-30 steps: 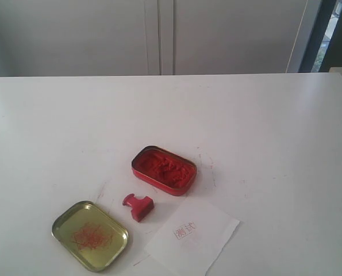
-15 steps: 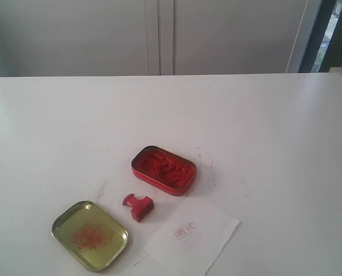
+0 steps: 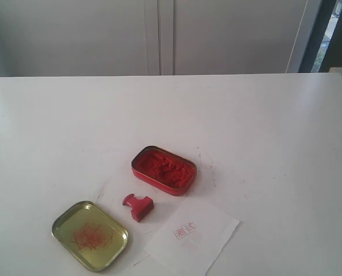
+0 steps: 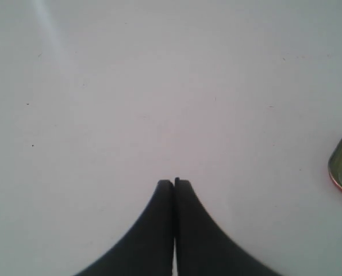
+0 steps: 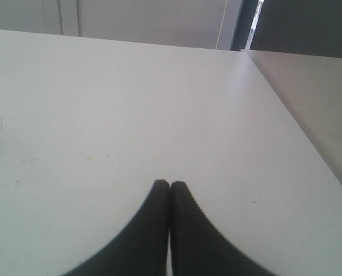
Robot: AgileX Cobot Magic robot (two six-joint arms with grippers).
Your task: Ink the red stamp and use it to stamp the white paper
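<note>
I see the stamp (image 3: 138, 206) lying on its side on the tabletop (image 3: 262, 126), at seven o'clock from the ink tin (image 3: 164, 170), the paper (image 3: 192, 236) at its four o'clock, left jaws and right jaws both clenched empty.

Bright, even daylight from a window (image 3: 333, 29) at 1 o'clock; the white bench (image 3: 262, 132) nearly washes out. Shadows faint; all views slightly soft, grainy.

white table (image 3: 274, 126), stamp (image 3: 138, 206), paper (image 3: 211, 244), ink tin (image 3: 164, 170), lid (image 3: 90, 235)
</note>
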